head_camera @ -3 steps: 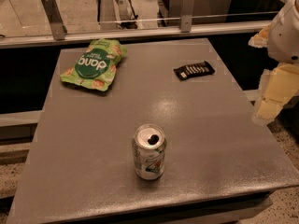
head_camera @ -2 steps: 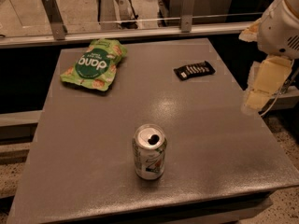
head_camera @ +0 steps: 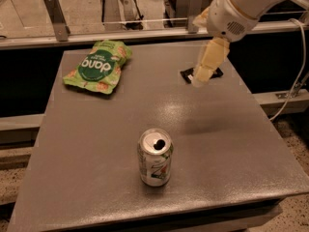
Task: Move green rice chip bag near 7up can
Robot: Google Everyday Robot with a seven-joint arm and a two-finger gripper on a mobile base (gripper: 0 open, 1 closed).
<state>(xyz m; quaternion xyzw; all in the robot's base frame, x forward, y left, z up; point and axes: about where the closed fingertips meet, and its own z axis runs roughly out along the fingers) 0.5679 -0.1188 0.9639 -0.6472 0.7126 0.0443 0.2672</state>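
The green rice chip bag (head_camera: 99, 65) lies flat at the table's far left, a light-green pouch with a dark green oval and white lettering. The 7up can (head_camera: 155, 157) stands upright near the table's front middle, its silver top opened. My gripper (head_camera: 202, 76) hangs from the white arm at the upper right, above the table's far right part. It is well to the right of the bag and far behind the can. It holds nothing that I can see.
A small black packet (head_camera: 187, 73) lies at the far right of the grey table (head_camera: 231, 149), partly hidden behind my gripper. A metal rail with glass (head_camera: 120, 33) runs behind the table. A cable (head_camera: 294, 86) hangs at the right.
My arm has swung in from the right edge to the left and farther back, so the gripper now hangs over the black packet. The bag and the can have not moved.
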